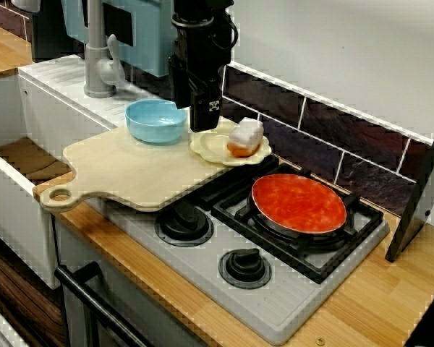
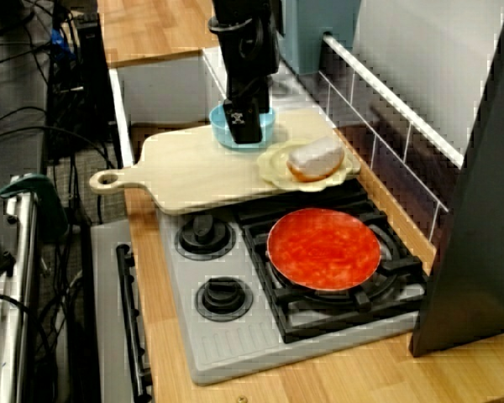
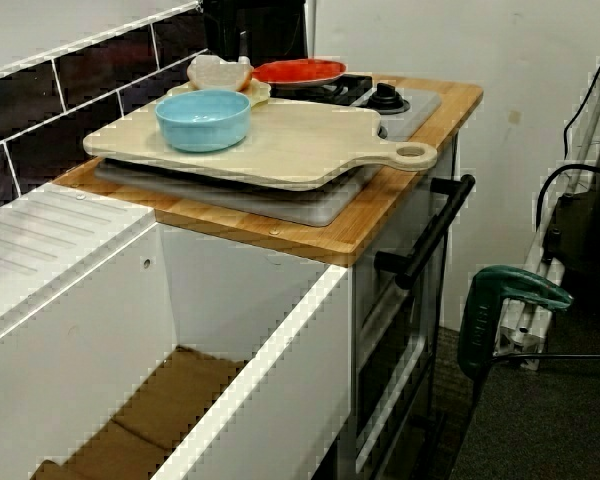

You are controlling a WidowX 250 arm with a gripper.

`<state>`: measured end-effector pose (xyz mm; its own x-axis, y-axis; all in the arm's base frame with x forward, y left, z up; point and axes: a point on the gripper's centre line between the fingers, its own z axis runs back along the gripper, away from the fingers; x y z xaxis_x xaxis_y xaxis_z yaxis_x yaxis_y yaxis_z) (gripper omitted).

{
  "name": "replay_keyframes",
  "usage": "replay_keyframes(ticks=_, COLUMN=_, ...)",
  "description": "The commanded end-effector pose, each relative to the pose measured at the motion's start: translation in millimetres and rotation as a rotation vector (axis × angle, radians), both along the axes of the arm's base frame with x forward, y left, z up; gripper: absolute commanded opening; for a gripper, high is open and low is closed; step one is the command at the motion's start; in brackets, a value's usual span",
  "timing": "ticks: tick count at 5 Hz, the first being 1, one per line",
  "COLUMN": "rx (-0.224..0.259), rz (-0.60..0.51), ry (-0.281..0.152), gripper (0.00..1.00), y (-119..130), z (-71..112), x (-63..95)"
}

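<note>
stove (image 1: 278, 307), arm (image 1: 199, 50) upright, fingers (image 1: 204, 124) down (beside bowl (image 1: 155, 120))

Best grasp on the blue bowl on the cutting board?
Pinch the blue bowl by its rim, coming straight down, one finger inside, one outside. It sits upright and open-topped on the cutting board; the rim side away from the plate looks unobstructed.

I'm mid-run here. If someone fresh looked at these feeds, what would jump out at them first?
The bright red pan on the stove's black grate draws the eye first. Next comes the black gripper, hanging low over the wooden cutting board, close beside the light blue bowl and the yellow plate that carries an iced pastry.
</note>
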<state>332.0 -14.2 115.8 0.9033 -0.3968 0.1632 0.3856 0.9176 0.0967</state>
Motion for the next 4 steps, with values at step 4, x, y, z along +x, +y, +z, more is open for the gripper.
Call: replay_keyframes(ticks=4, rx=-0.043, rz=0.199, ry=-0.003, gripper=1.00, y=-21.0, z=18.5, x=-1.2)
